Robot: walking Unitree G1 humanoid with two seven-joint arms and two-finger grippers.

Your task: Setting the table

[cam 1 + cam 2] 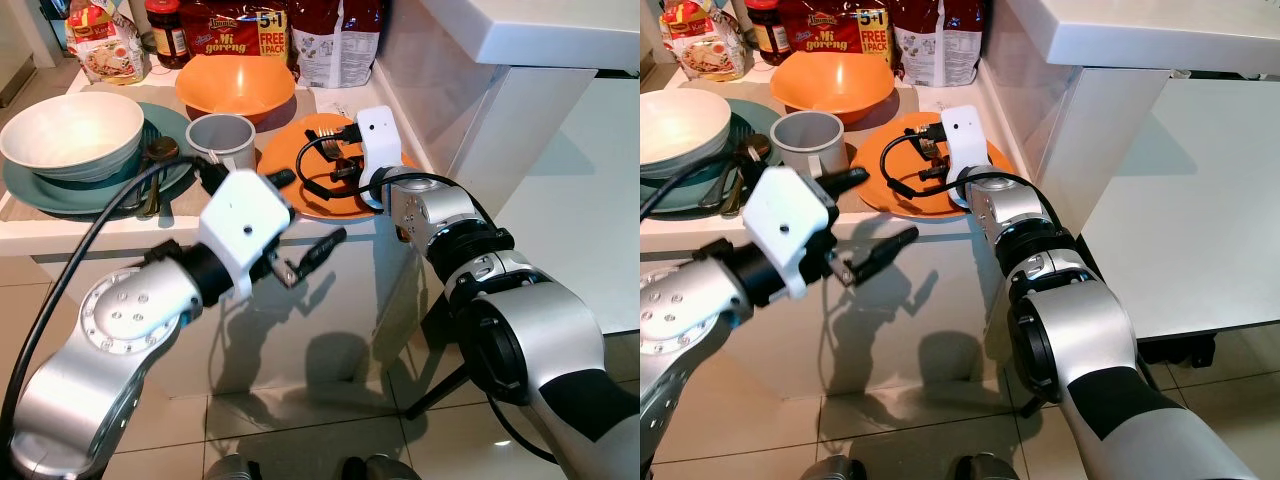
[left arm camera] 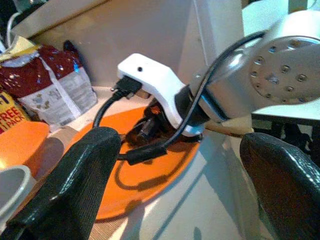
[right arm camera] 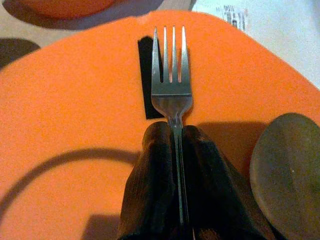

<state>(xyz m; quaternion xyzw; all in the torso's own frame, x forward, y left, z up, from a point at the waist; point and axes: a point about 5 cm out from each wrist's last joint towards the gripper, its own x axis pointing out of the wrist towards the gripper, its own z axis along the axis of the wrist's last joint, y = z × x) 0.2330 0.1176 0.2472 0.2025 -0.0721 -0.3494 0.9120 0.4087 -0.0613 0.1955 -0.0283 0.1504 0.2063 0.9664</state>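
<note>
My right gripper [image 3: 171, 131] is shut on the handle of a silver fork [image 3: 171, 75]. The fork's tines point forward just above an orange plate [image 1: 300, 200] near the counter's front edge. A small black strip [image 3: 146, 80] lies on the plate under the tines. My left gripper [image 1: 300, 215] hangs open and empty in front of the counter edge, just left of and below the plate. Its two black fingers [image 2: 70, 185] stand wide apart and frame the right wrist over the plate.
A grey mug [image 1: 222, 140] stands left of the plate, with an orange bowl [image 1: 235, 88] behind it. A white bowl [image 1: 70, 135] rests on a teal plate [image 1: 50, 190] with cutlery [image 1: 155, 165] beside it. Food packets [image 1: 235, 30] line the back. A white table [image 1: 1200, 220] stands to the right.
</note>
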